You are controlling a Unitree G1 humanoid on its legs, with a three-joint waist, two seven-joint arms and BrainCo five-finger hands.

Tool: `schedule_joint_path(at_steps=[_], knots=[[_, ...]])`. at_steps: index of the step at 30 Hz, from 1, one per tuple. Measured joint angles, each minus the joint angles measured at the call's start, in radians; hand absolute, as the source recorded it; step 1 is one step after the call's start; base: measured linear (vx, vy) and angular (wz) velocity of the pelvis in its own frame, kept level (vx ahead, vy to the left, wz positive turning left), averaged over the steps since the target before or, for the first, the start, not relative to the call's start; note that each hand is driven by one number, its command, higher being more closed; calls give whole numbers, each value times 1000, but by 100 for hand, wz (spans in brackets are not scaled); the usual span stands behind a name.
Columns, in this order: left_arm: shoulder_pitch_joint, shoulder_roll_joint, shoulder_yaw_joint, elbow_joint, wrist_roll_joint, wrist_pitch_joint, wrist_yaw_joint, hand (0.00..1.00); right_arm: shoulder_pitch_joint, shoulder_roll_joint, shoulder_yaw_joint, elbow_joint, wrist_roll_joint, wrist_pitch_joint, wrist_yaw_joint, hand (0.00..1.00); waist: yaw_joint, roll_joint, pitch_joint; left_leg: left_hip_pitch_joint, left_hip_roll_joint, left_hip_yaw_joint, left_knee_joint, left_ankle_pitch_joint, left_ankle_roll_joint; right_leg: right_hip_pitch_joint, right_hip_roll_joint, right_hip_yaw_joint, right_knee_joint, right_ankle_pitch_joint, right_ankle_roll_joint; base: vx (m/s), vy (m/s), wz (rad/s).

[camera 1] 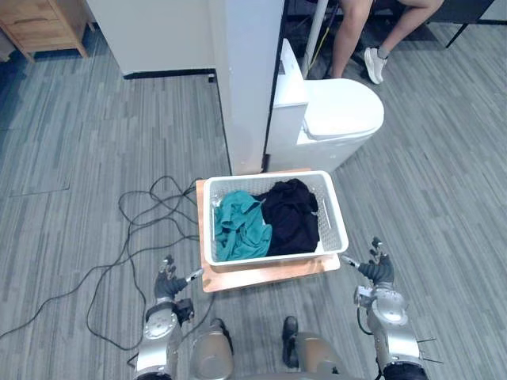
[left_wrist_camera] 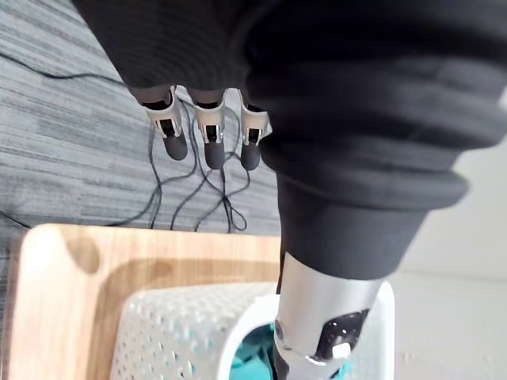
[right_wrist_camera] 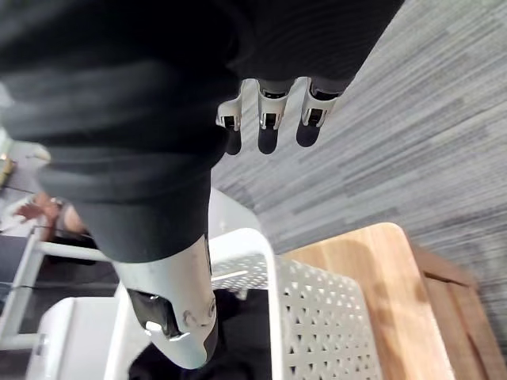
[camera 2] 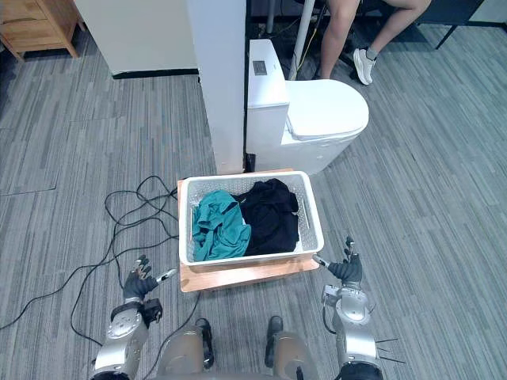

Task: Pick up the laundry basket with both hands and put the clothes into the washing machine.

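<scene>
Laundry basket on its board, a hand waiting open at each front corner.

On the grey plank floor a white toilet point(camera 1: 341, 107) stands beside a white pillar point(camera 1: 245, 79), with a person's bare leg point(camera 1: 348, 32) behind it. In front of the toilet the white laundry basket point(camera 1: 273, 259) sits on a low wooden board point(camera 1: 261, 275). Inside the basket a black garment point(camera 1: 290, 215) fills the right half and a teal garment point(camera 1: 240, 226) the left. The left hand point(camera 1: 166, 283) hangs just off the board's left front corner and the right hand point(camera 1: 379, 271) just off its right front corner. Both have straight, spread fingers and hold nothing. Each thumb points in toward the board, possibly brushing its edge, though the head views leave that unclear.
</scene>
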Motion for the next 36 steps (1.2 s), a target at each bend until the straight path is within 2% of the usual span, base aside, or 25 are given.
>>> schedule_joint_path(at_steps=[4,6,12,13,16,20,25,30,34,36], knots=[[-156,8,-76,56,0,0,32,0,-185,-26,37,150,1,4,-11,0,-1,8,12,-48,-14,-13,-41,38,4,-55,-2,1,-16,35,-12,17,-6,3],[-247,18,-100,101,0,0,47,0,-290,-53,58,213,4,5,-19,0,0,17,48,-47,-16,-15,-46,47,6,-56,-3,4,-16,45,-15,-18,3,1],[-529,90,-111,281,2,5,115,0,-596,-130,81,380,40,19,-42,0,0,18,141,-110,-29,-15,-55,85,12,-134,-12,25,-14,83,-11,-113,9,-7],[-571,96,-111,321,4,11,126,100,-638,-136,81,408,40,22,-43,100,0,17,150,-122,-29,-14,-55,88,12,-152,-9,34,-14,93,-15,-130,14,-15],[-628,93,-111,383,11,29,127,100,-707,-141,83,451,41,28,-44,100,-2,17,152,-166,-28,-14,-42,90,15,-192,-8,45,-15,108,-10,-109,11,-11],[-667,80,-90,385,14,33,143,100,-733,-162,109,448,61,36,-44,100,1,21,161,-206,-24,-19,-15,91,18,-223,-4,51,-11,114,-8,-97,-6,-3],[-691,104,-84,383,10,40,168,100,-733,-164,107,443,141,39,-49,100,2,30,173,-232,-12,-25,6,91,18,-240,7,52,-9,119,-10,-45,-15,-2],[-670,129,-71,324,8,49,166,100,-635,-149,103,261,178,40,-70,100,5,39,196,-235,-5,-16,10,91,18,-256,14,65,6,119,-10,10,-16,-8],[-535,113,-103,143,2,55,164,100,-490,-140,79,43,174,39,-86,100,1,39,197,-225,-4,-30,13,90,17,-241,16,63,10,119,-10,41,1,3],[-445,105,-125,44,2,55,160,100,-397,-123,73,-46,158,38,-86,100,0,38,200,-179,-3,-38,11,86,11,-196,18,65,10,118,-9,39,9,4]])
